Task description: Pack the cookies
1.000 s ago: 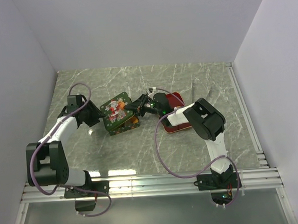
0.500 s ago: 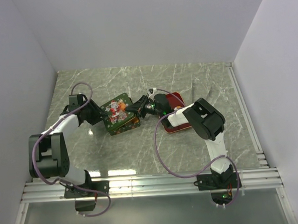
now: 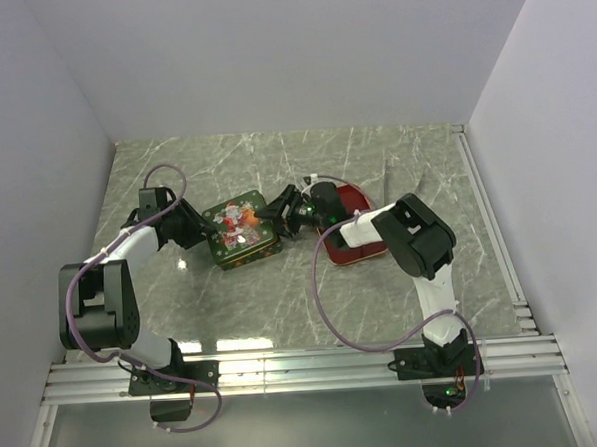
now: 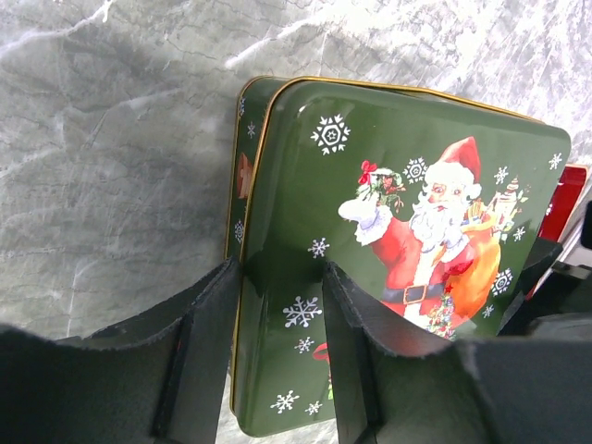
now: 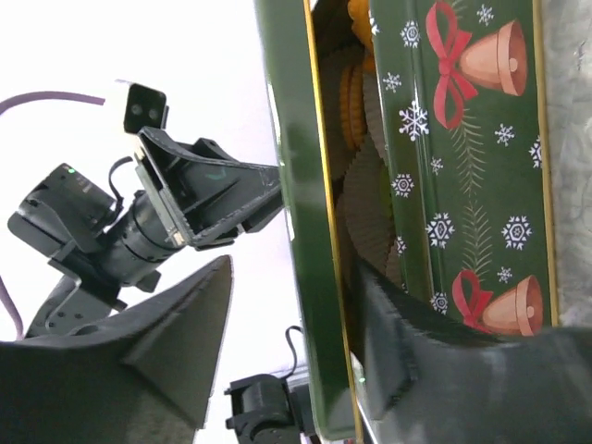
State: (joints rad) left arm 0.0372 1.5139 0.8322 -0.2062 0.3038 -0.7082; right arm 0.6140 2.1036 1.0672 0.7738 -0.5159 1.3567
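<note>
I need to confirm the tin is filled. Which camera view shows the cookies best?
The right wrist view: through the gap under the lid, orange cookies show stacked inside the tin. The top external and left wrist views show only the Santa lid over the tin, no cookies.

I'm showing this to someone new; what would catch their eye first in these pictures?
The green Santa tin at the table's middle, near a red container, stands out first. The left gripper and right gripper meet it from opposite sides, jaws straddling the edges of its lid. In the right wrist view, orange cookies in paper cups show through the gap under the lid.
</note>
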